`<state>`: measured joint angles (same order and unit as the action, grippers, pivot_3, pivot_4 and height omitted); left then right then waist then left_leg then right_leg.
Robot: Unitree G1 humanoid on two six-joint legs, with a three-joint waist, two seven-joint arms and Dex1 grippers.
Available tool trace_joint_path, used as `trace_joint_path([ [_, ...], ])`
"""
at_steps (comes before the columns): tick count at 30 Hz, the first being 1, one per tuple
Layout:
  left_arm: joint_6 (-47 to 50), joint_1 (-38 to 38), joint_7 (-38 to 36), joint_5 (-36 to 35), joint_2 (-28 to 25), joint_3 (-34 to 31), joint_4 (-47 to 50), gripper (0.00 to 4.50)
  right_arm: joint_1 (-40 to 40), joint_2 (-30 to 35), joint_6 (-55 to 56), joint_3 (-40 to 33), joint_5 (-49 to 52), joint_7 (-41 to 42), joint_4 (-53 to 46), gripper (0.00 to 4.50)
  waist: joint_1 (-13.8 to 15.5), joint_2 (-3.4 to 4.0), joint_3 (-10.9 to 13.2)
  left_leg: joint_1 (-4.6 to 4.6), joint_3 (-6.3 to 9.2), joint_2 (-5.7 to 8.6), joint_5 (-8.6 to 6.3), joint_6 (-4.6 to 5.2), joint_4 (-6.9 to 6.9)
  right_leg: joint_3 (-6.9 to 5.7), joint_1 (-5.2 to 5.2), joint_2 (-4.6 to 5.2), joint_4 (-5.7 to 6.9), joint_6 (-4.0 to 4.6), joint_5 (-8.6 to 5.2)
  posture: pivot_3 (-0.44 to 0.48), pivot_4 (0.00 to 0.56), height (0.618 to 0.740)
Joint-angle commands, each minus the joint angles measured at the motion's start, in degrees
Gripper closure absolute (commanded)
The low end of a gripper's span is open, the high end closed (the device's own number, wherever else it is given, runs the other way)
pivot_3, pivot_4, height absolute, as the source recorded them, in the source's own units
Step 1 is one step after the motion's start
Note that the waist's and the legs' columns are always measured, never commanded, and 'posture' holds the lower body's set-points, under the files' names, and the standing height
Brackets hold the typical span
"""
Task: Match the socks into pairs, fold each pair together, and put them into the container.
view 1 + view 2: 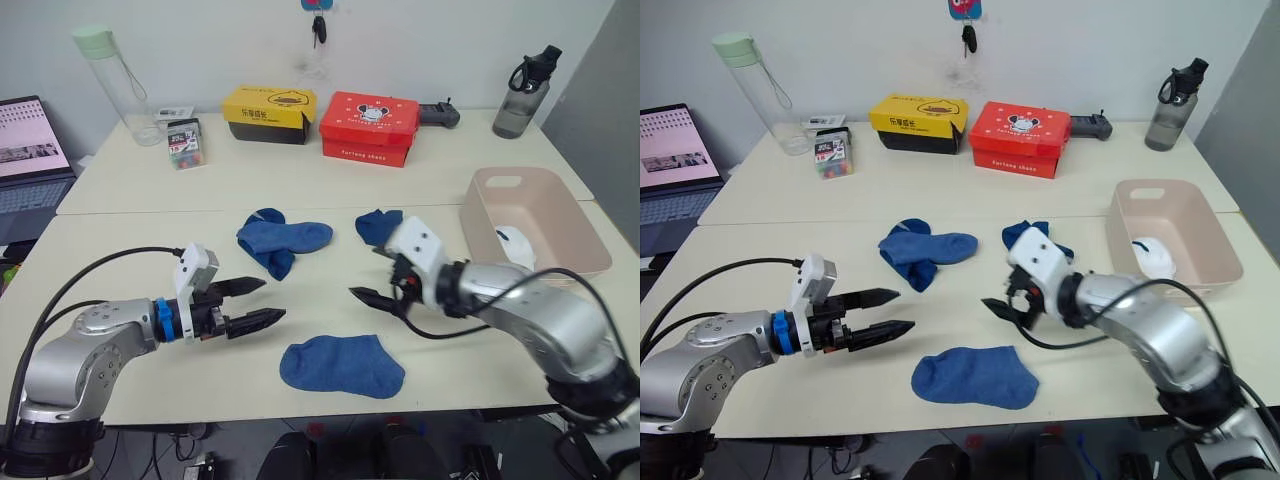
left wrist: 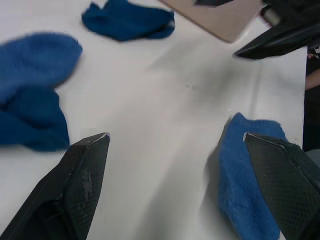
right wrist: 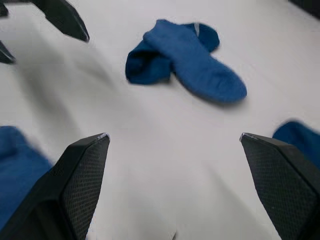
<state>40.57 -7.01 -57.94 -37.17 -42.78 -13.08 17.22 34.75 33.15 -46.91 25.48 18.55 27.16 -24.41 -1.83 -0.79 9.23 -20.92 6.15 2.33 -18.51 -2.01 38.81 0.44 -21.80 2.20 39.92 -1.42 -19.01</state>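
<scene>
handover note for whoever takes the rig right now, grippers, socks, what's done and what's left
Left gripper: open, empty, above the table.
Right gripper: open, empty, facing the left one.
White socks lie in the container, so that pair looks done.
On the table: crossed blue socks, another blue sock behind the right gripper, and a flat blue sock near the front edge.
Left: pair the blue socks, fold them, put them in the container.
</scene>
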Motion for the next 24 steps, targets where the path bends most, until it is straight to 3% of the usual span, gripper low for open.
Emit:
trace_joint_path([
  [1,-6.1,-1.3,0.6,1.4,0.6,-2.2,-1.4,0.02,6.0,-3.8,10.7,6.3,-12.1,-1.4,10.8,0.0,0.0,0.0,0.0,-0.02,-0.04,0.0,0.0,-0.01,0.01,0.02,-0.03,0.0,0.01,0.0,0.0,0.0,0.15,0.74],
  [9,-10.0,-4.8,4.0,2.8,0.6,-3.5,-7.4,0.02,14.7,-14.3,25.6,10.3,-25.4,-1.3,36.3,0.0,-0.1,0.0,0.0,-0.1,-0.11,0.0,0.01,-0.03,0.02,0.05,-0.24,0.0,0.06,0.05,0.03,0.0,0.15,0.74],
  [18,-10.9,-5.9,5.8,3.7,1.5,-1.6,-7.1,0.02,24.3,-24.3,38.6,8.7,-32.5,-1.9,65.9,0.0,-1.1,0.0,0.0,-0.1,-0.14,-0.01,0.03,-0.05,0.02,0.08,-0.32,-0.01,0.12,0.08,0.06,0.0,0.15,0.74],
  [21,-10.7,-5.9,6.0,3.7,1.4,-1.3,-6.6,0.0,27.1,-27.1,40.8,7.2,-33.3,-2.2,74.1,0.61,-1.5,0.0,0.0,-0.09,-0.14,0.0,0.03,-0.06,0.04,0.09,-0.31,-0.01,0.15,0.08,0.06,0.0,0.15,0.74],
  [24,-10.5,-6.0,6.4,3.5,1.3,-1.2,-6.1,0.0,28.7,-28.8,43.0,6.0,-33.9,-1.7,78.1,1.65,-1.5,0.0,0.0,-0.08,-0.13,-0.01,0.04,-0.08,0.03,0.09,-0.32,-0.01,0.17,0.09,0.06,0.0,0.15,0.74],
])
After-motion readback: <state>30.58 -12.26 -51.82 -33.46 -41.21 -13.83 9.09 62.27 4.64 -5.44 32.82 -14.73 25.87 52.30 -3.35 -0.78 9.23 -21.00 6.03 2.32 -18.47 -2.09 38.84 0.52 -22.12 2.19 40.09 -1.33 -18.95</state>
